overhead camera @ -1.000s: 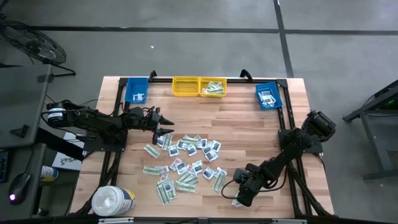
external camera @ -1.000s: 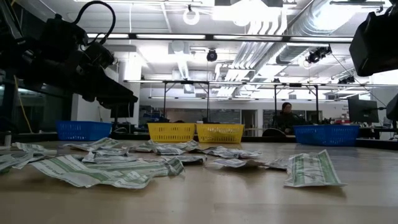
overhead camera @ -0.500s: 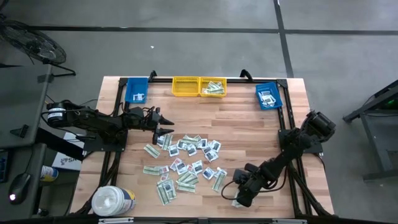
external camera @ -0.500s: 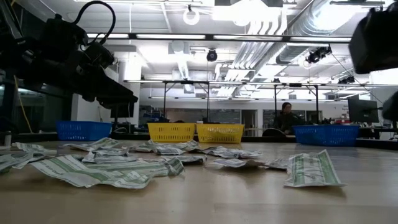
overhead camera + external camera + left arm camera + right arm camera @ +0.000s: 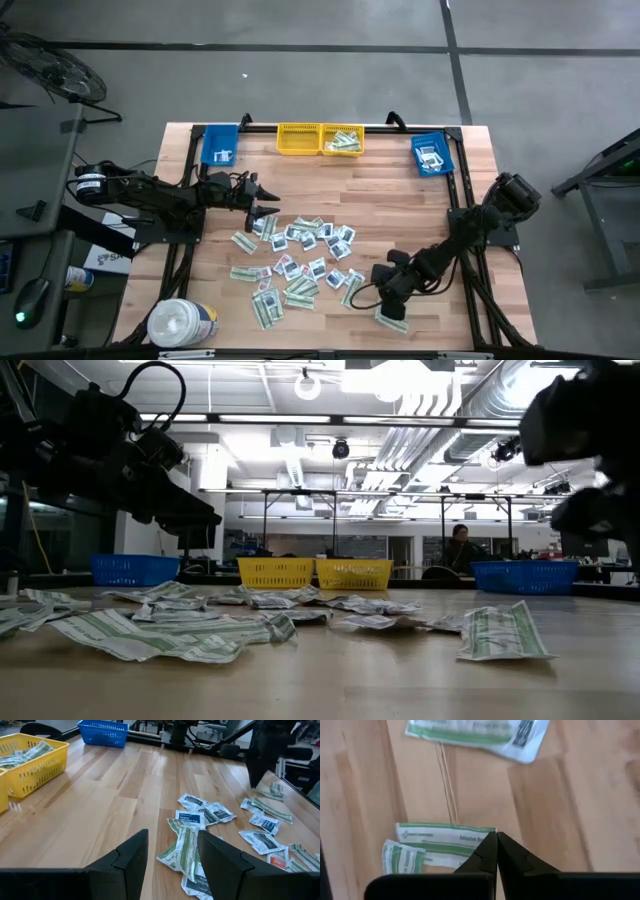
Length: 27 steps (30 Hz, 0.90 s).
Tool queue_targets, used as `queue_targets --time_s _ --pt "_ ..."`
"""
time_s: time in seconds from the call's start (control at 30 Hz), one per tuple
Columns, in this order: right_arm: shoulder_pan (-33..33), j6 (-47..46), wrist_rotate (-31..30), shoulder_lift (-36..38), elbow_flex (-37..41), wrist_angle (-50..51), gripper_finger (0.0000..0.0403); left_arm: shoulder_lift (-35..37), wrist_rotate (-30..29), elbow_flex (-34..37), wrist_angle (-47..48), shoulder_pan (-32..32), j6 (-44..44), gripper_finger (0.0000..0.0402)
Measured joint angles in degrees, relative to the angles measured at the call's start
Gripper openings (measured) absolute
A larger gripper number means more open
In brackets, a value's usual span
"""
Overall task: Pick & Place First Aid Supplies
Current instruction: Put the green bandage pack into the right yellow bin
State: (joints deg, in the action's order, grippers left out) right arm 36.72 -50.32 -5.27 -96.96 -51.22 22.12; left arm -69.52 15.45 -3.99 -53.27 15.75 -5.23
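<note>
While its dark fingers are pressed together, the right gripper (image 5: 496, 845) grips a long green-and-white paper strip packet (image 5: 442, 836) by its end, poised above the pale wooden table (image 5: 400, 205). Spread apart and empty, the left gripper (image 5: 268, 199) hovers by the scattered small flat paper packets (image 5: 300, 258) mid-table.

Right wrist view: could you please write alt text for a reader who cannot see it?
The right gripper, jaws shut, points at a wooden table beside a long green-and-white packet. It grips the packet's edge. A smaller folded packet lies alongside, and another packet lies farther off.
</note>
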Motion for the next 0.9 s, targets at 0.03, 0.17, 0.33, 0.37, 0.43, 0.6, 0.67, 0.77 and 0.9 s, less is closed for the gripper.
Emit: queue_targets --time_s 0.03,0.17,0.33,0.37,0.43,0.6,0.67,0.77,0.9 --pt "-0.1 0.8 -0.7 0.9 0.0 0.6 0.0 0.0 0.1 0.0 0.3 0.0 0.0 0.0172" --pt "-0.4 2.6 -4.1 3.5 0.0 2.8 0.0 0.0 -0.4 0.0 0.9 0.0 0.0 0.0172" --pt "-0.4 2.8 -10.8 6.7 -0.1 8.6 0.0 1.0 -1.4 0.0 3.8 0.0 0.0 0.0172" --pt "-0.4 2.6 -12.5 7.3 -0.1 9.8 0.0 1.7 -1.6 0.0 4.3 0.0 0.0 0.0172" --pt "-0.6 1.7 -16.0 8.4 -0.1 12.2 0.0 2.9 -1.7 0.0 6.3 0.0 0.0 0.0172" --pt "-2.5 1.7 -24.8 10.1 -0.1 16.3 0.0 9.6 -2.3 0.0 13.4 0.0 0.0 0.0172" --pt "-3.9 2.9 -27.8 10.4 -0.1 17.2 0.0 12.8 -2.6 0.0 16.1 0.0 0.0 0.0172" --pt "-6.5 5.6 -33.4 10.4 -0.1 17.7 0.0 16.9 -2.6 0.0 18.9 0.0 0.0 0.0172" --pt "-11.1 10.1 -41.9 10.4 -0.1 17.5 0.0 21.3 -2.6 0.0 20.1 0.0 0.0 0.0172"
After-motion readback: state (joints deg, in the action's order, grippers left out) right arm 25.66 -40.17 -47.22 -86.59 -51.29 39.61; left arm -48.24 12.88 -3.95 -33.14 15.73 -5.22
